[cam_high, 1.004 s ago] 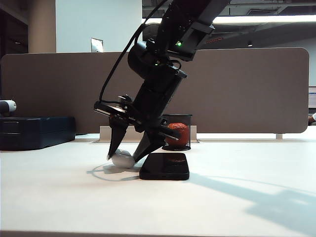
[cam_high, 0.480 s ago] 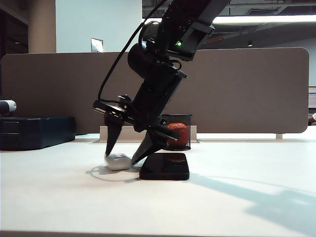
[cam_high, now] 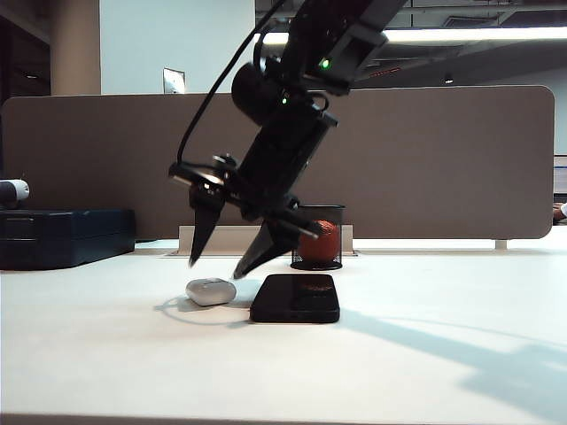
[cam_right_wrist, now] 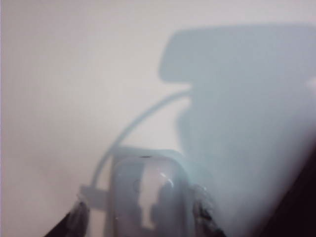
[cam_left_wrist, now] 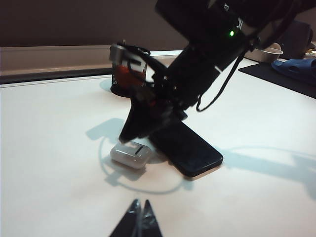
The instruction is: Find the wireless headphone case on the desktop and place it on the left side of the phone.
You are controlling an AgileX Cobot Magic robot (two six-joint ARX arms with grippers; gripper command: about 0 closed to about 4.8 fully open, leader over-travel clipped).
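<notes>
The wireless headphone case (cam_high: 211,291) lies flat on the desktop (cam_high: 106,354), just left of the phone (cam_high: 296,297) with a narrow gap between them — the spot the task asks for, so I judge the placement done. My right gripper (cam_high: 215,266) hangs above the case with its jaws spread and empty, clear of both things. Right of the phone there is only bare desktop. My left gripper (cam_left_wrist: 139,223) waits well back from the phone, fingertips pressed together and idle — not needed here.

right claw (cam_high: 215,263): we see it spread, just above wireless headphone case (cam_high: 210,291) | case: on tabletop (cam_high: 106,354), just left of phone (cam_high: 296,297) | left claw: closed
</notes>
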